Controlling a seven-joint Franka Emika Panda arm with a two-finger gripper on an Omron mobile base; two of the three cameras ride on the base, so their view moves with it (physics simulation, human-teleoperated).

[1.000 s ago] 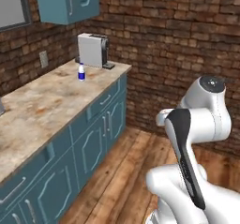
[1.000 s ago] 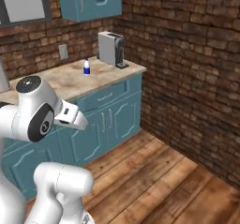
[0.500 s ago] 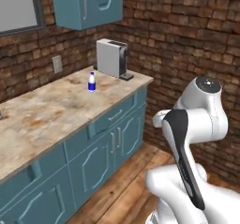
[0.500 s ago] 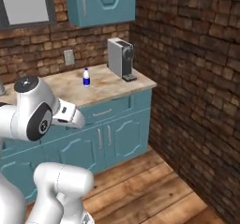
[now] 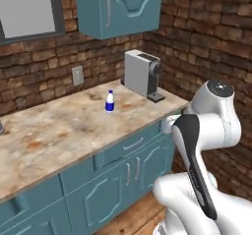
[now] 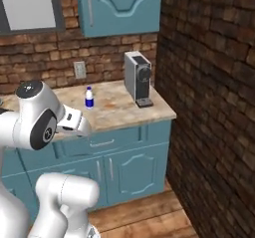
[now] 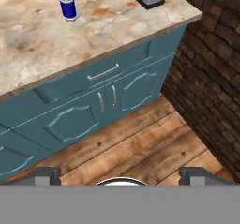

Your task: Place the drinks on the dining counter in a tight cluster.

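end effector [image 7: 120,174]: fingers [image 7: 44,174] spread wide, nothing between, held tucked over wood floor [image 7: 140,143] well short of cabinets; likely travel posture while base drives. small white blue-banded bottle [image 5: 110,102] upright on marbled tabletop [image 5: 64,131], apart from grey coffee machine [image 5: 142,74], out of reach. versus earlier frames: whole view shifted, tabletop closer and squarer; camera moved, bottle itself unmoved.

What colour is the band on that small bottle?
Blue, on a white bottle; clearest in the hand view.
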